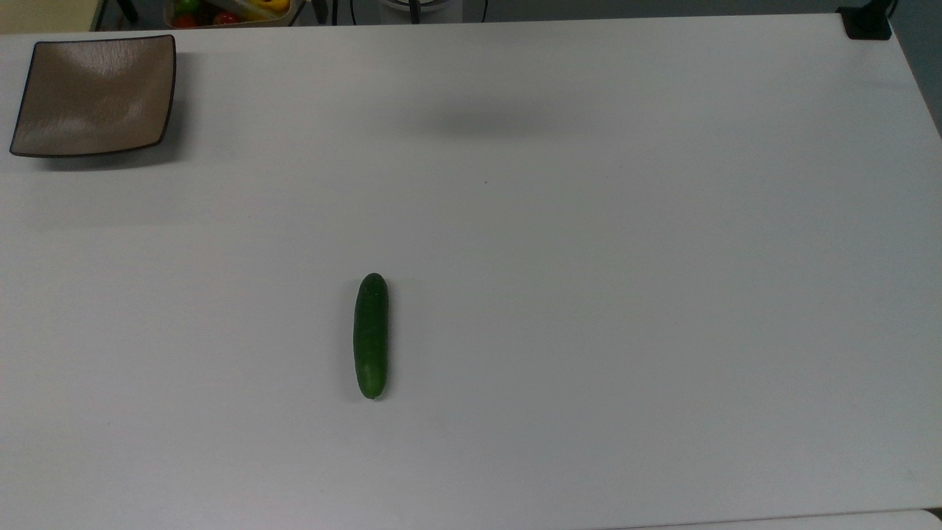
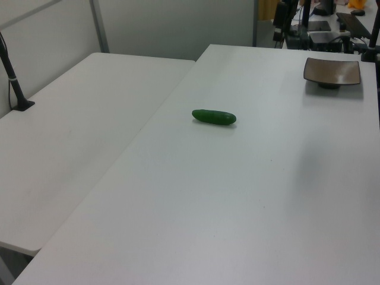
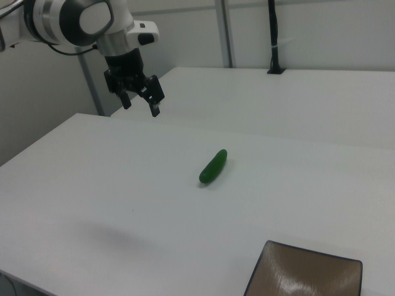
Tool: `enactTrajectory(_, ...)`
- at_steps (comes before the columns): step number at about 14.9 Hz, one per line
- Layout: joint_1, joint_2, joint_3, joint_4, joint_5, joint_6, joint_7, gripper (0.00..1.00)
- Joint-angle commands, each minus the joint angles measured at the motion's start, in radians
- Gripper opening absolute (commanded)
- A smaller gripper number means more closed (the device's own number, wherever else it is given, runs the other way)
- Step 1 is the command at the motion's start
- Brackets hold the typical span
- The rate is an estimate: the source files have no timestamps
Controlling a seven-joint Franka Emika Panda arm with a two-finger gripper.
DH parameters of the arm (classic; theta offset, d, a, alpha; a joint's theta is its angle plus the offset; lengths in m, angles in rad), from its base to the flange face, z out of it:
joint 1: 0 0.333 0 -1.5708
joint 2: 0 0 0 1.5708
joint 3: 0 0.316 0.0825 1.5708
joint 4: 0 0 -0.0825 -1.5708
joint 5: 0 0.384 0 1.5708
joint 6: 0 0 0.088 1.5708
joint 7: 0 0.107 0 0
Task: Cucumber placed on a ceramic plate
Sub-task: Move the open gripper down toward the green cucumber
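The cucumber (image 1: 371,336) lies mid-table, well apart from the plate (image 1: 96,96) in a table corner. The gripper (image 3: 141,100) hangs spread wide, empty. The cucumber looks light, firm, smooth-skinned — likely slippery — so grip across its middle.

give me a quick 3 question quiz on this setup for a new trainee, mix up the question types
1. True or false: the cucumber already lies on the ceramic plate.
2. Multiple choice: in the right view, the gripper is
A. shut on the cucumber
B. open, up in the air above the table
C. resting on the plate
3. Short answer: in the top view, which corner of the table holds the plate?

Key
1. False. The cucumber lies on the bare table near the middle, well apart from the plate.
2. B. The fingers are spread, with nothing between them.
3. The top view's upper left corner.
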Motion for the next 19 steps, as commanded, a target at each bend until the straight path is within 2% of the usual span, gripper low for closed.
enactTrajectory(1,0.015,-0.015,-0.005,-0.006,-0.014,-0.024,-0.024,1.0)
enactTrajectory(15,0.015,-0.002,-0.005,0.0,-0.014,-0.012,-0.042,1.0)
enactTrajectory(17,0.015,0.026,-0.008,0.04,-0.017,-0.012,-0.062,1.0)
enactTrajectory(19,0.015,0.096,-0.008,0.124,-0.017,-0.013,-0.056,1.0)
